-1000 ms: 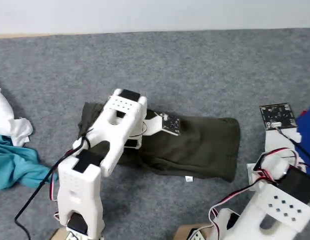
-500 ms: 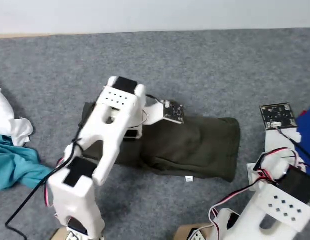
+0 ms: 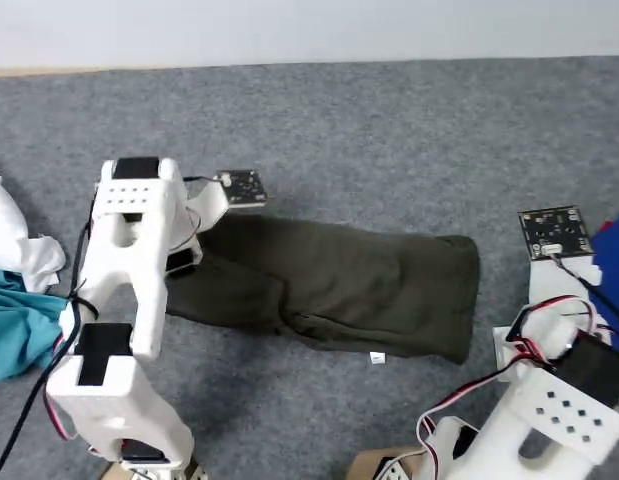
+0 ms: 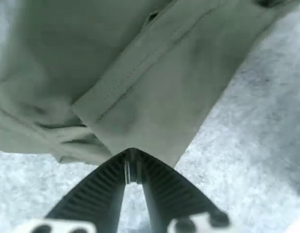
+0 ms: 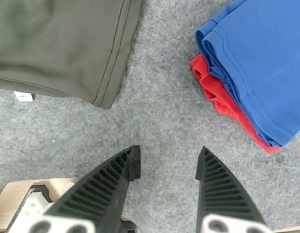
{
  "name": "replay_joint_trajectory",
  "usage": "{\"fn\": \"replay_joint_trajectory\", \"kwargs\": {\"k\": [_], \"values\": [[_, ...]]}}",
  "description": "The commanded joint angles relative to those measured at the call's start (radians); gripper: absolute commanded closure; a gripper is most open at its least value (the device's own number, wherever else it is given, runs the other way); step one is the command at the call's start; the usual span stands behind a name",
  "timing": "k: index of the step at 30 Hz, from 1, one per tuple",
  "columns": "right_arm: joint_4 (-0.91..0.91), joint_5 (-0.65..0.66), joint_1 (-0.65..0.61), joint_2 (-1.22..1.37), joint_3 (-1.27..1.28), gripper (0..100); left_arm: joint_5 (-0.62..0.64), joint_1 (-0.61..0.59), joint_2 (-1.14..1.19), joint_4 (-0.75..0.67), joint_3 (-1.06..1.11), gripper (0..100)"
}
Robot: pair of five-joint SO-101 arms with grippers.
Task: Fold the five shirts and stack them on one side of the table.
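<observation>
A dark olive shirt lies stretched across the middle of the grey table. My left gripper is shut on this shirt's edge at its left end, under the left arm. My right gripper stands open over bare table, near the olive shirt's right corner, with nothing between its fingers. Beside it a folded blue shirt lies on top of a folded red shirt.
A teal shirt and a white shirt lie crumpled at the table's left edge. The blue shirt sits at the right edge, behind the right arm. The far half of the table is bare grey cloth.
The left arm has swung to the left with the olive shirt's edge in its gripper, drawing that end of the shirt out leftward. The right arm has not moved.
</observation>
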Motion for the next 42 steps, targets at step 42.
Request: {"fn": "replay_joint_trajectory", "kwargs": {"k": [42], "values": [[-0.427,-0.417,-0.321,0.220,0.236,79.0,0.654,-0.557,-1.201,0.052,0.311,100]]}}
